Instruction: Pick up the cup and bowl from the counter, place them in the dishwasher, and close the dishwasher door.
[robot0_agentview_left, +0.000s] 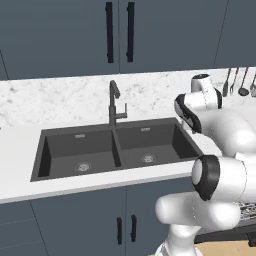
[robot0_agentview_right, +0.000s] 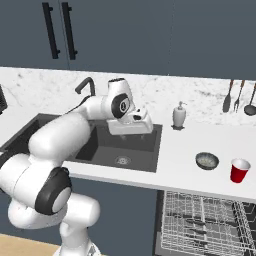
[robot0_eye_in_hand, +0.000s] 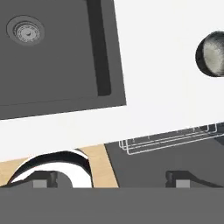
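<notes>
Fingers (robot0_eye_in_hand: 112, 179) are standing wide apart, gripping nothing, only their dark tips showing. Bowl (robot0_agentview_right: 207, 160) and red cup (robot0_agentview_right: 240, 170) are sitting on the white surface (robot0_agentview_right: 175, 155) right of the sink (robot0_agentview_right: 120, 145), above the dishwasher (robot0_agentview_right: 202, 225) rack, itself being cut off below.

A kitchen (rendered): sink (robot0_agentview_left: 117, 150), faucet (robot0_agentview_left: 114, 104), counter (robot0_agentview_right: 185, 150), seemingly hanging utensils (robot0_agentview_right: 239, 97).
</notes>
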